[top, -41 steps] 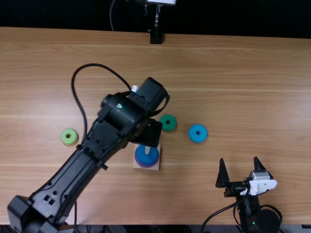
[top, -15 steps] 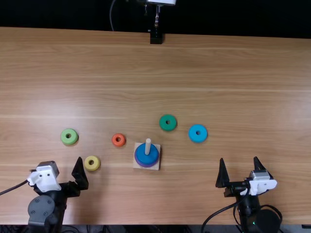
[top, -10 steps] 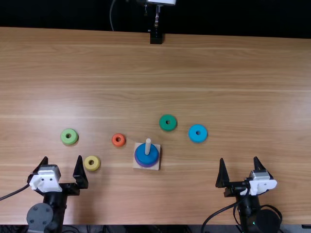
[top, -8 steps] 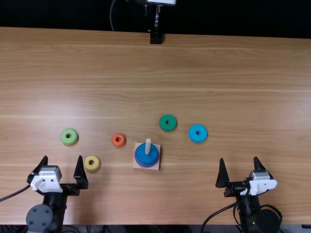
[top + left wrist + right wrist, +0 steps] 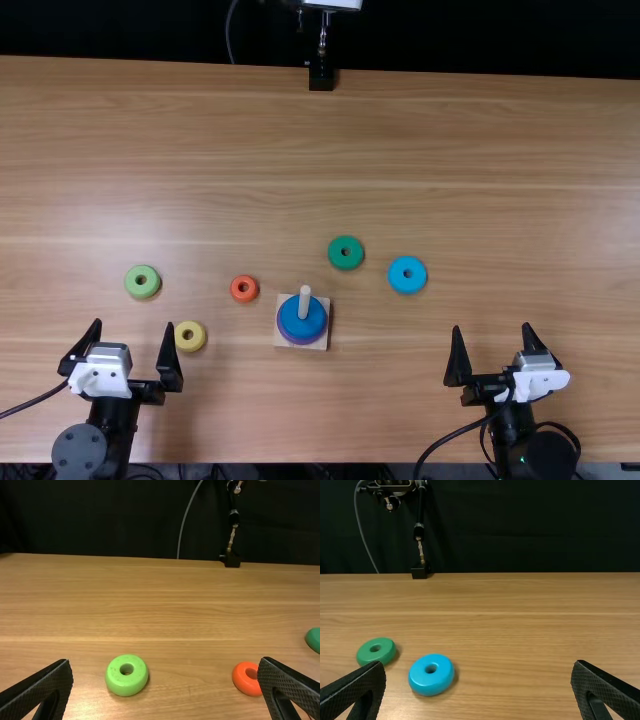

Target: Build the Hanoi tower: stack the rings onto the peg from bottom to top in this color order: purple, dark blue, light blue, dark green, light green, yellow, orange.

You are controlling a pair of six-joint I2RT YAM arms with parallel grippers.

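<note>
Both the left gripper [image 5: 134,324] and the right gripper [image 5: 492,327] stand spread; the light blue ring [image 5: 407,275], likely next, lies on the table [image 5: 480,150] nearer the right one, ahead and leftward of it

On my feeds I see a light brown wooden table [image 5: 450,140] with pale glare [image 5: 185,225] on its left, a black mount [image 5: 321,78] at its far edge, and a grey cable [image 5: 185,522] against the dark backdrop [image 5: 530,525] beyond it.
</note>
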